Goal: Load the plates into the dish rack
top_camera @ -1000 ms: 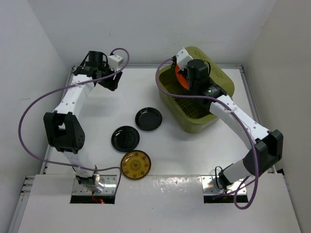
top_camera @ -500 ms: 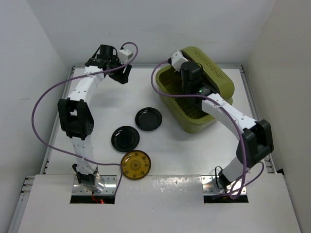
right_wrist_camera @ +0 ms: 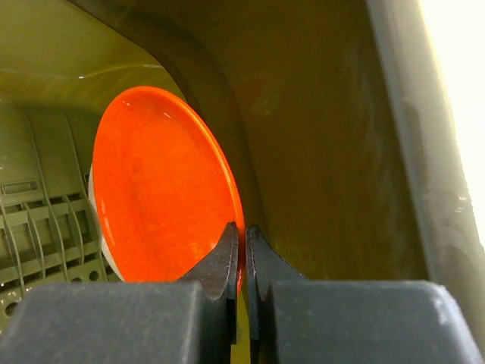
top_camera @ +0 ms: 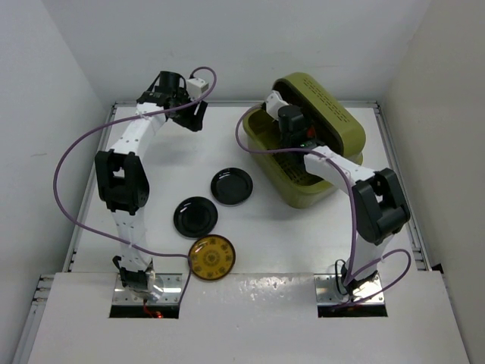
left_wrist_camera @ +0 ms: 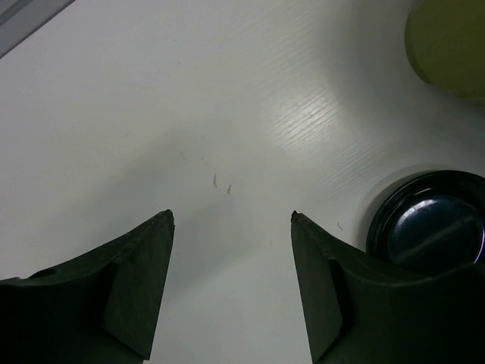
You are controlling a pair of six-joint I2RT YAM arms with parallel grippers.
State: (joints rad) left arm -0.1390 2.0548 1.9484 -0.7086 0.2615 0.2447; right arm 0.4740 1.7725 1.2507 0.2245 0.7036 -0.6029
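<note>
Top external view: the right arm has folded in over the dish rack [top_camera: 305, 193] at the upper right of the frame, its wrist now sunk deeper into the olive tub than a second ago. The orange plate, which showed above the rim then, is mostly out of sight from above, a bit of it still showing beside the right gripper. The right wrist view finds it: the orange plate [right_wrist_camera: 163, 201] stands nearly on edge against the rack's curved inner wall, over the slatted floor [right_wrist_camera: 45, 243], with the right gripper [right_wrist_camera: 241, 227] clenched on its lower rim. A pale rim [right_wrist_camera: 93, 220] peeks from behind it, possibly another plate already loaded, though too little shows to be sure.

The left arm has swung from the upper left corner toward the top centre, and the left gripper [left_wrist_camera: 231, 216] hangs over bare table [left_wrist_camera: 227, 98] with its jaws spread and nothing between them. A black plate [left_wrist_camera: 428, 227] sits at the lower right of its wrist view.

Three plates have not moved: two black ones, the second black plate [top_camera: 195, 216] lying below and left of the first, and the yellow patterned plate [top_camera: 211, 258] lowest in the frame, all well apart from the rack.

The orange plate appears to be all but seated; letting go looks like the step remaining before the three on the table are fetched.
</note>
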